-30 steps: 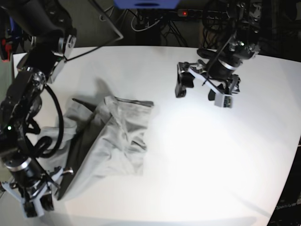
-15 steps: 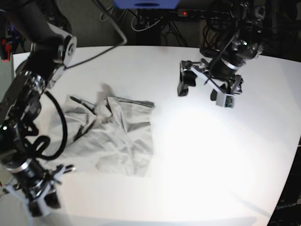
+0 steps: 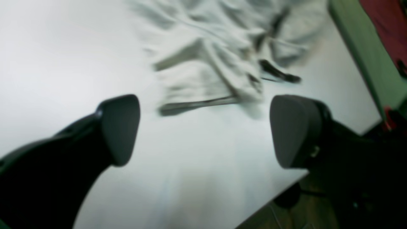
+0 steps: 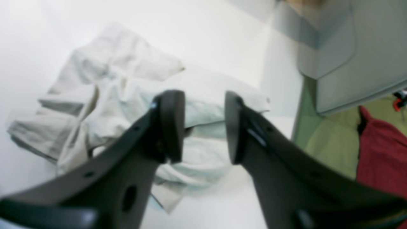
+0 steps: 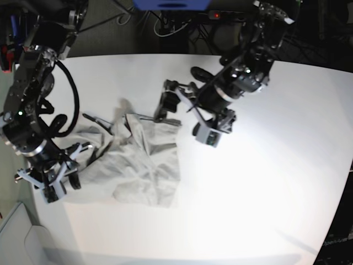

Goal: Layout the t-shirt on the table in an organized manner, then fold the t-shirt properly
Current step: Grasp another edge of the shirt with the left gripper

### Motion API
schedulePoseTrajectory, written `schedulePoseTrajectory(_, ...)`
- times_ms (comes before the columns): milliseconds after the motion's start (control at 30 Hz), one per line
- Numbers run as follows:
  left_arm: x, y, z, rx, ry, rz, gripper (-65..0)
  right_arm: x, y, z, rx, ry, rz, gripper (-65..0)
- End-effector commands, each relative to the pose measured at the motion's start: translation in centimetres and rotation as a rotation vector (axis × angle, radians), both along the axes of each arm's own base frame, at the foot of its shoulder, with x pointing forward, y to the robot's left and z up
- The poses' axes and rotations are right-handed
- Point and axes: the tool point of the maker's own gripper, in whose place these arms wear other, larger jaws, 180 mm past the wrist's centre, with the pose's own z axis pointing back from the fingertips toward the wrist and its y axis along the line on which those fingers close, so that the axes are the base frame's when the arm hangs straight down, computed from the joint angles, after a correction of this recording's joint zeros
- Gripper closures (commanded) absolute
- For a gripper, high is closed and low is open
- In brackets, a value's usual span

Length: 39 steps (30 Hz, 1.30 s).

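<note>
Cloth is free now: my right gripper (image 4: 203, 127) has parted, dropping the shirt (image 5: 132, 165) crumpled at nine o'clock; my left gripper (image 5: 185, 118), wide open, has swung in beside it.

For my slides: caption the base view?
Left gripper open near the crumpled t-shirt; right gripper at its other side.

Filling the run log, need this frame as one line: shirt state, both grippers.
t-shirt: crumpled, unfolded, on table | left gripper: open, empty, by shirt's far edge | right gripper: jaws parted, nothing gripped, above shirt | phase: layout
</note>
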Motion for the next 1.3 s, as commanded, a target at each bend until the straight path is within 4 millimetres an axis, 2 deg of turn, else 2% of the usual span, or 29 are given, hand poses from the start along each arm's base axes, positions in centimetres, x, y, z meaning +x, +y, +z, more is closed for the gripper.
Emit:
schedulePoseTrajectory(0, 0.5, -0.8, 0.3, -0.019, -0.012, -0.006, -62.8, 0.4, -0.1, 1.8, -0.006, -0.062, 0.015, -26.2)
schedulePoseTrajectory(100, 1.0, -3.0, -0.9, -0.039, 0.034, -0.018, -62.8, 0.0, -1.4, 1.5, -0.032, -0.047, -0.005, -28.1)
schedulePoseTrajectory(267, 2.3, -5.5, -1.6, -0.076, 0.080, -0.014, -62.8, -0.4, -4.3, 2.0, -0.041, -0.054, -0.081, -28.2)
schedulePoseTrajectory(467, 3.7, -7.9, -2.5, -0.092, 0.125, -0.015, -62.8, -1.2, -5.7, 1.3, -0.058, -0.030, -0.106, -28.2)
schedulePoseTrajectory(600, 4.1, -9.4, -4.0, -0.005, 0.122, -0.019, -62.8, -1.6, -5.7, 0.7, -0.062, -0.014, -0.106, -28.1)
schedulePoseTrajectory(667, 4.2, -9.2, -5.0, 0.056, 0.110, -0.019, -62.7, -1.7, -5.7, 0.6, -0.063, -0.012, -0.104, -28.1)
schedulePoseTrajectory(800, 4.6, -9.0, -5.3, 0.069, 0.065, -0.001, -62.6, -2.0, -5.7, 0.2, -0.064, -0.003, -0.105, -28.1)
schedulePoseTrajectory(1000, 3.7, -9.8, -7.5, 0.094, 0.084, -0.027, -62.6, -2.0, -5.8, 0.0, -0.064, 0.004, -0.107, -28.1)
schedulePoseTrajectory(1167, 3.6, -10.3, -7.8, 0.087, 0.059, -0.032, -62.2, -2.1, -5.8, 0.0, -0.065, 0.006, -0.108, -28.1)
schedulePoseTrajectory(1233, 3.5, -10.5, -7.9, 0.088, 0.058, -0.039, -58.0, -2.1, -5.8, 0.0, -0.065, 0.007, -0.108, -28.1)
schedulePoseTrajectory(1267, 3.7, -10.5, -7.7, 0.089, 0.052, -0.038, -53.2, -2.1, -5.8, 0.0, -0.065, 0.007, -0.108, -28.1)
